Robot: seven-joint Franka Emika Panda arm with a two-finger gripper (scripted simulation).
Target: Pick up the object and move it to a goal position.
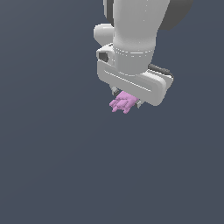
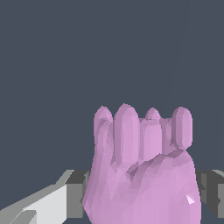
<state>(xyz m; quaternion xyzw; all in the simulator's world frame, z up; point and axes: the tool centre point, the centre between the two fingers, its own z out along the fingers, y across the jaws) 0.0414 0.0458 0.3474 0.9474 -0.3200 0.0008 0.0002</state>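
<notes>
Clearly, the white end effector (image 1: 126,101) is gripping the object (image 1: 122,103), a small pink-purple lump with stubby protrusions, which is sitting between its fingers directly under the arm (image 1: 135,35). In the wrist view the object (image 2: 142,170) is filling the lower middle of the picture, its rounded nubs pointing away from the camera, while a grey finger (image 2: 76,194) is pressing against each of its flanks. Plain dark blue-grey background is lying behind everything.
</notes>
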